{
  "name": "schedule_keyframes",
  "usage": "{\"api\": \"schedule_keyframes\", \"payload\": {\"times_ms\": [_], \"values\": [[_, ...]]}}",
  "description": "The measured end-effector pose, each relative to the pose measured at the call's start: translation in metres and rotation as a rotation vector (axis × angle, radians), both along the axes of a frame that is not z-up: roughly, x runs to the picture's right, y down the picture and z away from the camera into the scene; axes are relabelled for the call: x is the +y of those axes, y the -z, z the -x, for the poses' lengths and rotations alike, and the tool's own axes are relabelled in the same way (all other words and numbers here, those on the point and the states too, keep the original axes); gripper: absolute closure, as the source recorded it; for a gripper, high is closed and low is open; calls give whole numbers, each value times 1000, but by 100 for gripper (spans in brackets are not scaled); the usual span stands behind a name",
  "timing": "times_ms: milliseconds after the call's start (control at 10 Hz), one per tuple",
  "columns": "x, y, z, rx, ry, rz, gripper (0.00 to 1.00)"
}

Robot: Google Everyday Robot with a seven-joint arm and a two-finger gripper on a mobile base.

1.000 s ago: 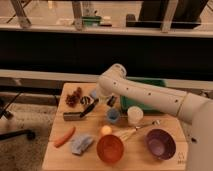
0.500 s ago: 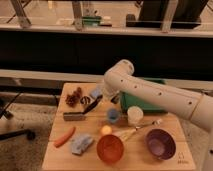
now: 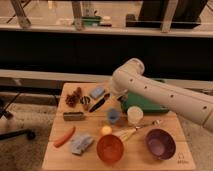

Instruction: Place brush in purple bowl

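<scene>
The brush point(image 3: 99, 103) is a slim black stick slanting over the back left of the wooden table point(image 3: 55, 157), between a blue-grey block point(image 3: 96, 92) and a small blue cup point(image 3: 113, 115). My gripper point(image 3: 107, 95) sits at the end of the white arm point(image 3: 150, 92), right at the brush's upper end. It holds the brush. The purple bowl point(image 3: 160, 144) stands at the front right, with nothing in it, well away from the gripper.
An orange-red bowl point(image 3: 110, 148) stands at the front centre, with a wire whisk point(image 3: 135, 131) and a yellow ball point(image 3: 105, 130) behind it. A white cup point(image 3: 134, 115), green tray point(image 3: 145, 104), grey block point(image 3: 73, 116), carrot point(image 3: 64, 136), blue cloth point(image 3: 81, 143) and brown cluster point(image 3: 74, 98) also lie here.
The arm's elbow has shifted a little to the right. The brush and the gripper have moved up and to the right together.
</scene>
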State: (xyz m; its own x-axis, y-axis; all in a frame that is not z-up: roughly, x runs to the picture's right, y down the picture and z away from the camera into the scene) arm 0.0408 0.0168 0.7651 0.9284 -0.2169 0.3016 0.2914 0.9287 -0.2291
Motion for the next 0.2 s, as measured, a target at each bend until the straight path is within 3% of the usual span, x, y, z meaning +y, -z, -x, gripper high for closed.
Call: {"api": "schedule_keyframes", "payload": {"times_ms": [200], "values": [[1, 5, -13, 13, -10, -3, 82]]}}
